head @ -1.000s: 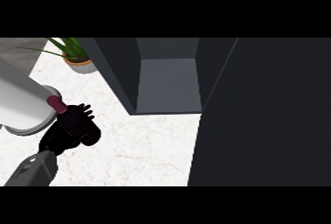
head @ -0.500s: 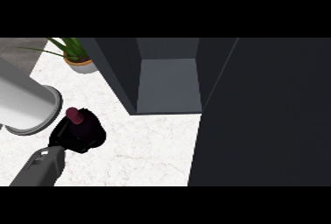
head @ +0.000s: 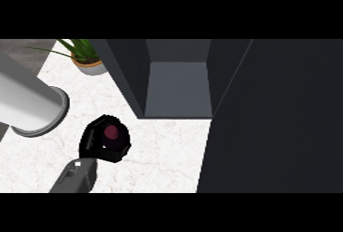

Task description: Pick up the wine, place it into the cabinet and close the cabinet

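Black left hand [head: 100,146], lower left of frame, curls round the dark-red-topped wine bottle [head: 112,132]; judged the carrying step, next lift it up-right into the open grey cabinet [head: 178,86].

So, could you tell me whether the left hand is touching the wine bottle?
Touching. The head view shows the left hand curled round the wine bottle, hiding much of it but not its dark red top.

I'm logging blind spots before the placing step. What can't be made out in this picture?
- Wine: the head view shows its dark red top; the left hand curled round it hides much of the rest.
- Right hand: not in the view.
- Cabinet: cut off at the view's top edge.
- Grey cylinder: cut by the left edge; what it is cannot be told.
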